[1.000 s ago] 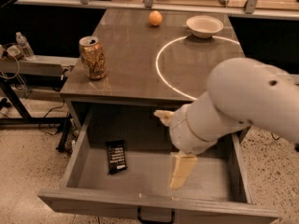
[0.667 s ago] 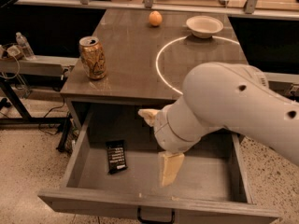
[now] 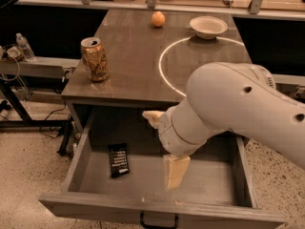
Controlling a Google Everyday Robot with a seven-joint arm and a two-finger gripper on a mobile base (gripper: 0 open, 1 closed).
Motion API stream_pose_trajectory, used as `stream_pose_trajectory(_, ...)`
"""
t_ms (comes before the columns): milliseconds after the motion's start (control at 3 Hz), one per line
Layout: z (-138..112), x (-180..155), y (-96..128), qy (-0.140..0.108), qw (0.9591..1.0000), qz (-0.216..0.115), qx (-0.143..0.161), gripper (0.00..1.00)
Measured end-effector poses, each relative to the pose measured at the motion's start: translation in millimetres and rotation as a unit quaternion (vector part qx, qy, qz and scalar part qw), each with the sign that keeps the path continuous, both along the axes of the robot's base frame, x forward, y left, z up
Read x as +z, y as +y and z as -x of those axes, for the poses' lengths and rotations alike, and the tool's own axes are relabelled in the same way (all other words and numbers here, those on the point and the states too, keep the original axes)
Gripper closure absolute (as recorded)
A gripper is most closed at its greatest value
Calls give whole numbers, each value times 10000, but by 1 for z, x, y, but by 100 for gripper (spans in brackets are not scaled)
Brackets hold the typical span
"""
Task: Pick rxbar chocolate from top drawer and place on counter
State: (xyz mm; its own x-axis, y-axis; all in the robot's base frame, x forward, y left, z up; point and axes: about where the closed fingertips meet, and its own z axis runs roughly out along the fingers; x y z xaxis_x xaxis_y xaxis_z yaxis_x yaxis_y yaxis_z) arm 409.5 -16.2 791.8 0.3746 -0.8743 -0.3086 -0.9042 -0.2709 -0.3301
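The gripper (image 3: 158,150) hangs over the middle of the open top drawer (image 3: 81,151). Its two cream fingers (image 3: 175,171) are spread wide and hold nothing. One finger points down toward the drawer floor and the other reaches left, just under the counter edge. The bulky white arm (image 3: 238,104) behind it comes in from the right and covers the drawer's right rear part.

The rxbar chocolate (image 3: 118,159) lies flat on the drawer floor in the left half, near the left wall. It sits to the left of the gripper and apart from it, untouched. It is the only item visible in the drawer, whose dark handle (image 3: 158,221) shows at the front panel.

On the counter (image 3: 128,56) above, a gold soda can (image 3: 94,59) stands upright near the left front corner. An orange (image 3: 158,19) and a shallow white bowl (image 3: 208,26) sit toward the far edge. The bowl rests at the top of the white circle (image 3: 164,61).
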Motion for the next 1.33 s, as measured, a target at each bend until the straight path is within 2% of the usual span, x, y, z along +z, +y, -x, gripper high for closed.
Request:
stream_pose_trajectory(333,-6,-7,19,-18,9974,490,529,0)
stream_pose_trajectory(667,-21,-32,47,-153,9809,1250,1481,0)
stream_pose_trajectory(1000,-47,-60,65,-379,9465,2059,2456,0)
stream_pose_trajectory(1333,-87,-97,72,-557,8948,2898,3351,0)
